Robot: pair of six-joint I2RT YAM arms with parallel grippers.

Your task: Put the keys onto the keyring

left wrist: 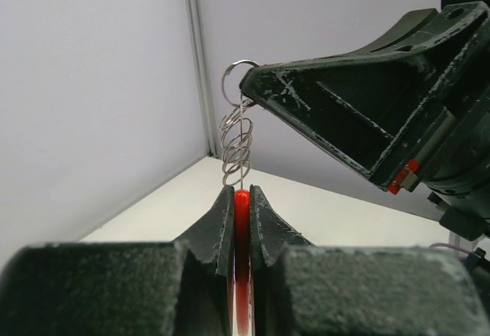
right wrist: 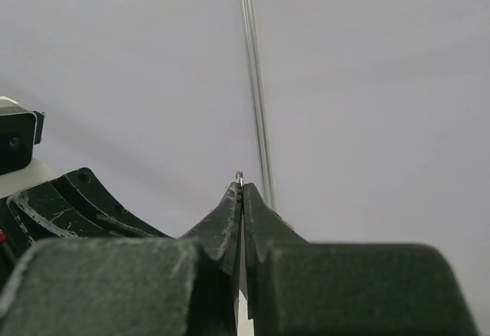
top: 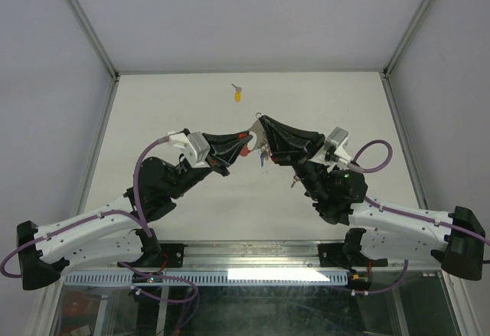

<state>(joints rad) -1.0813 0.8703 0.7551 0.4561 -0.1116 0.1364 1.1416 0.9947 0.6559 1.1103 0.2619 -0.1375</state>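
The left arm [top: 92, 233] comes from its base at the near left corner. Its elbow is bent and its forearm angles up toward the middle of the desk [top: 329, 102], with the wrist turned so the left fingers [top: 232, 147] point right. These fingers are clenched on the red strip [left wrist: 242, 206] of the keyring [left wrist: 237, 148], which is held in the air above the desk. The thin wire rings rise from the strip in a stretched chain.

The topmost ring [left wrist: 237, 76] is pinched by the right fingers [left wrist: 329, 110], which reach in from the right with their tips pressed together. From above, the two sets of fingertips nearly meet. A small bluish bit [top: 263, 154] hangs just beneath them, too tiny to identify. Farther back, a yellow-headed key [top: 238, 96] lies alone on the desk.

The right arm [top: 398, 215] extends from the near right corner, elbow bent and forearm slanting up and left. In its wrist view the right fingers [right wrist: 230, 213] are shut tight, with only a sliver of ring [right wrist: 240, 176] showing at the tips.
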